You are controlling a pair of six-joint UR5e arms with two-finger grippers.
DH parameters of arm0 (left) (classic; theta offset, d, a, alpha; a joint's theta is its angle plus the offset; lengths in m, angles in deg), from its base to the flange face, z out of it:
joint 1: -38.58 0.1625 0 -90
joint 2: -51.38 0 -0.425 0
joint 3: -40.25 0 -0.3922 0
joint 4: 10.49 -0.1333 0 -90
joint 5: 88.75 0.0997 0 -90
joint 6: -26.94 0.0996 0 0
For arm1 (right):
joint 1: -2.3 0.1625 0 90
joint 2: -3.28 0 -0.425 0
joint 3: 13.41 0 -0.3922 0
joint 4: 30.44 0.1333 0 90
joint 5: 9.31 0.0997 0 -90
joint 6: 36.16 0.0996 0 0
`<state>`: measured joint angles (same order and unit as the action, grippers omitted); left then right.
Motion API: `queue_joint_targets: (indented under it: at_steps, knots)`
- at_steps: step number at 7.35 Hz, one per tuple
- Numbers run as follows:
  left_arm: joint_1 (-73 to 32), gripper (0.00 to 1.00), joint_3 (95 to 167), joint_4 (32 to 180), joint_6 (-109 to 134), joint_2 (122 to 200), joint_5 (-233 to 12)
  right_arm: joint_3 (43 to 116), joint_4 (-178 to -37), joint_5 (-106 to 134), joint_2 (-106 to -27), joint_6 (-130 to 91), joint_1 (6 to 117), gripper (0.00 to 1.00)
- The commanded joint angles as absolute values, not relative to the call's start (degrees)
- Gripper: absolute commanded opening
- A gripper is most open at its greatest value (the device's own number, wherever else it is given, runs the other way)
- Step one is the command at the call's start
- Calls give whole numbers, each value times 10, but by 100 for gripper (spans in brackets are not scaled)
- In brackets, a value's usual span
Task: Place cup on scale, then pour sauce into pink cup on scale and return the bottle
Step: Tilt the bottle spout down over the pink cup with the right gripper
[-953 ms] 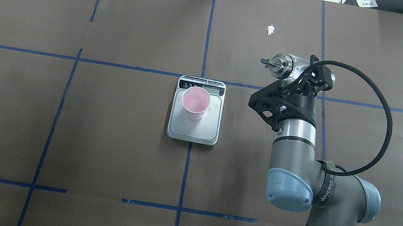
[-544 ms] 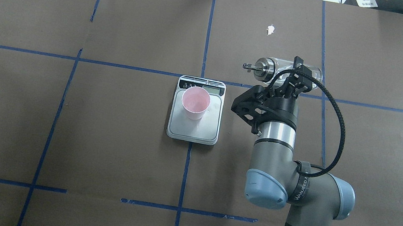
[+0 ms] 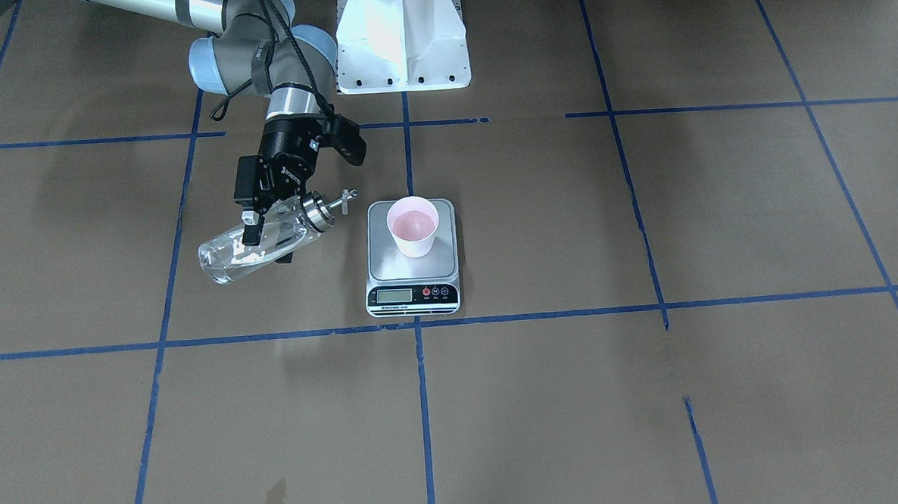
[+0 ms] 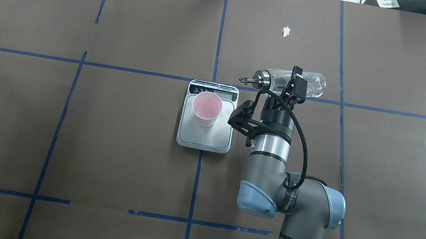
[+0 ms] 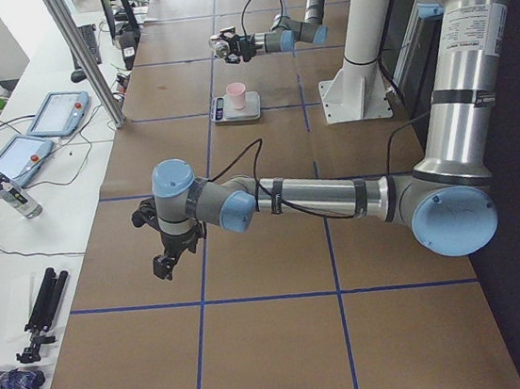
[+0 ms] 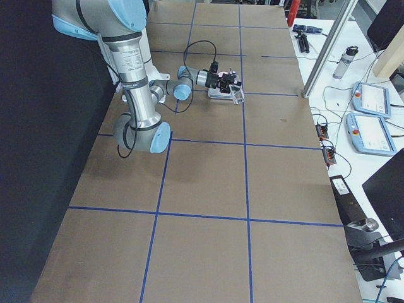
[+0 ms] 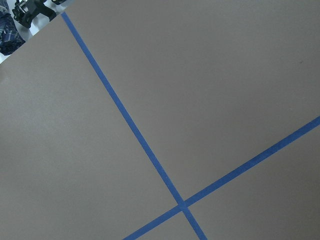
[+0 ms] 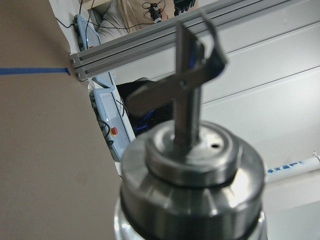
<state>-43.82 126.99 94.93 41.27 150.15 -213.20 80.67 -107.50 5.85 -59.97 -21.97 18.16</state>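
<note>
Cup (image 4: 206,108) stands on scale (image 4: 204,137); right gripper (image 4: 293,83), closed on the near-horizontal bottle (image 4: 313,84), holds its spout just beside the scale. Pouring and return apparently not yet done; left gripper (image 5: 163,266) opening cannot be told

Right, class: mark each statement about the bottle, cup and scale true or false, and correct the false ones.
1. The cup stands on the scale. True.
2. The right gripper holds the bottle upright. False: the bottle lies nearly level, with its spout towards the scale.
3. The spout is over the cup. False: it is beside the scale, short of the cup.
4. The left gripper is far from the scale. True.
</note>
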Motion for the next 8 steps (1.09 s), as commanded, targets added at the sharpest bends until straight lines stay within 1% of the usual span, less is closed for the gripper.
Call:
queue_joint_targets:
  at_steps: [1, 4, 8]
  knots:
    - [-440, 100, 1266, 949, 411, 1502, -2132, 793, -1075, 31, -589, -272, 176, 0]
    - [-447, 100, 1250, 950, 413, 1505, -2132, 764, -1075, -19, -583, -340, 172, 0]
    - [-454, 100, 1240, 952, 414, 1505, -2131, 761, -1075, -43, -575, -398, 170, 0]
